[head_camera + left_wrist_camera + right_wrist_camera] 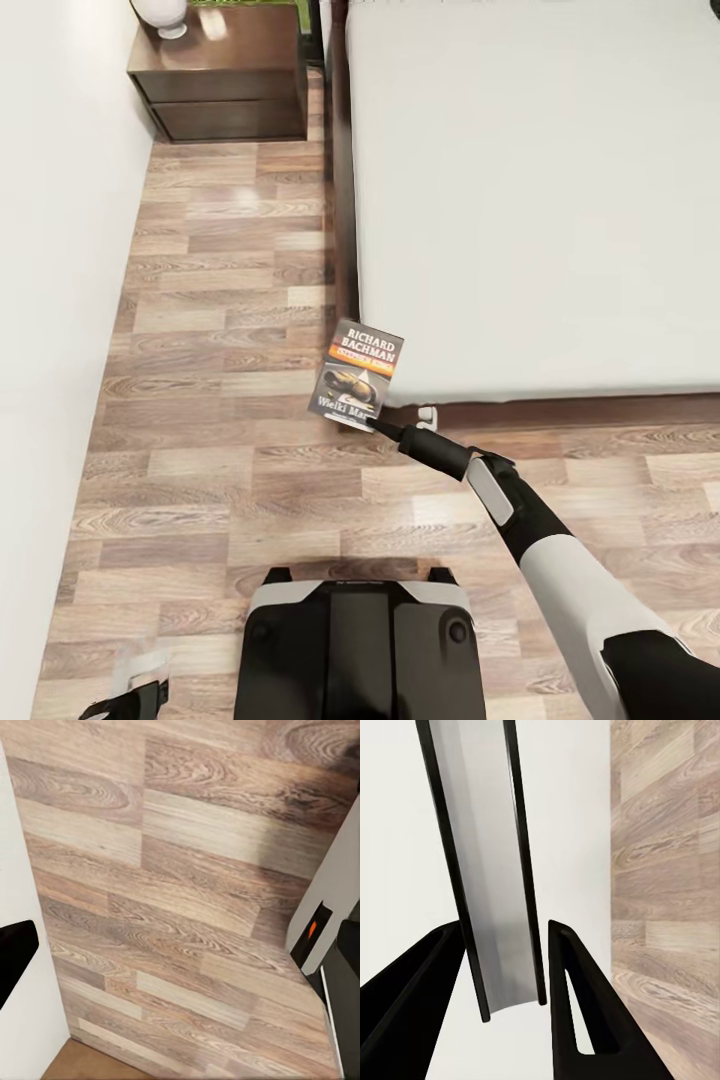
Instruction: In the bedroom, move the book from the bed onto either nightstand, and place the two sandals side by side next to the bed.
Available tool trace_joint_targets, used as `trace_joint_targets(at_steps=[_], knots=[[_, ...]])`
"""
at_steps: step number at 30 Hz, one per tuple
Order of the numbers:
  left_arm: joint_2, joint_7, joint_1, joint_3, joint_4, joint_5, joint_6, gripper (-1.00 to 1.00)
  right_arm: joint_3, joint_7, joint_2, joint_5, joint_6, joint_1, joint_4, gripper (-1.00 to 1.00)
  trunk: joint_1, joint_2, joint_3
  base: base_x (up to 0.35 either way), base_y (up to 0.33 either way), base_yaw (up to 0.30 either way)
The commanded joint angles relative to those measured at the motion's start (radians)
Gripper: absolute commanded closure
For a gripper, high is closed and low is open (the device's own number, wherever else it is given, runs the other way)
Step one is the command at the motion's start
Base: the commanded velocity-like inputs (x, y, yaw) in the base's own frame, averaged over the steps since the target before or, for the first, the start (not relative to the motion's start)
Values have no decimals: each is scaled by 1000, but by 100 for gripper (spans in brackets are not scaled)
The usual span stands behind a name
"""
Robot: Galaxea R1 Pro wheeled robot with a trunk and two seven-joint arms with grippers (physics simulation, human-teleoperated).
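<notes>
The book (358, 372), a dark paperback with white "RICHARD BACHMAN" lettering and an orange band, hangs above the wood floor just off the bed's near left corner. My right gripper (378, 425) is shut on its lower edge. In the right wrist view the book (491, 870) stands edge-on between the two black fingers (577, 1005). The bed (540, 200) has a light grey mattress and a dark frame. A dark brown nightstand (225, 85) stands at the far left by the wall. My left gripper (130, 700) hangs low over bare floor, fingers wide apart (180, 945). A white sandal is partly in view by the bed's near edge.
A white wall (50, 300) runs along the left, leaving a strip of plank floor (220, 330) between it and the bed. A white rounded object (160, 15) sits on the nightstand. My dark base (360, 650) is at the bottom.
</notes>
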Motion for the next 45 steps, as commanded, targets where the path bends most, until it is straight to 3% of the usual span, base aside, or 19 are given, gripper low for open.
trace_joint_targets(at_steps=[1,10,28,45], knots=[[0,1,5,-3,2,10,-9,-100,1,0,-2,-8,10,0,0,100,1,-1,1,0,0,0],[-5,1,34,-3,5,11,-34,-100,0,-1,-17,-9,12,0,0,100,1,-1,15,0,0,0],[-10,0,69,-1,6,16,-40,-100,3,-2,-19,-9,11,0,0,100,1,-1,42,0,0,0],[-10,1,86,0,7,16,-39,-100,3,-4,-16,-7,6,0,0,100,1,-1,48,0,0,0]])
